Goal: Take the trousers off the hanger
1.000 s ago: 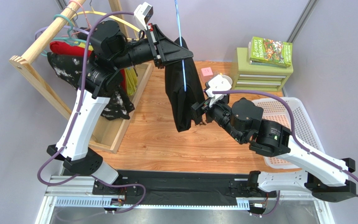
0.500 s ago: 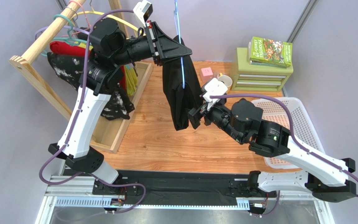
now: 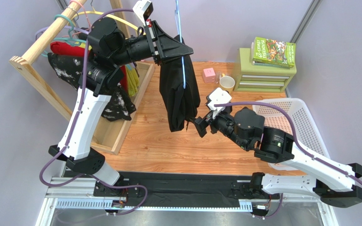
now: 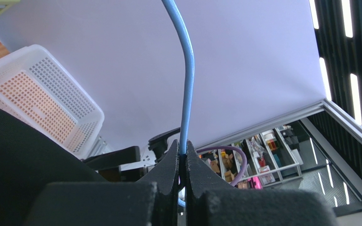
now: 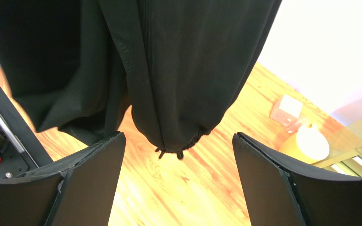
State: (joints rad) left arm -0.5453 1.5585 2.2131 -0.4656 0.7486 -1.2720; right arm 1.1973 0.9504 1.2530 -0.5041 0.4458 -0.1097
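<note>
I read left jaws pinching the hanger [image 4: 186,84], trousers [image 3: 178,96] draped over it above the table [image 3: 154,141], right jaws spread wide — facing the hem [image 5: 172,147].

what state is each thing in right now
trousers: draped over the hanger, hanging free
light-blue hanger: upright, clamped by the left gripper
left gripper: shut on the hanger
right gripper: open, either side of the trousers' hem, not gripping
mug: upright
green drawer unit: drawers shut
</note>
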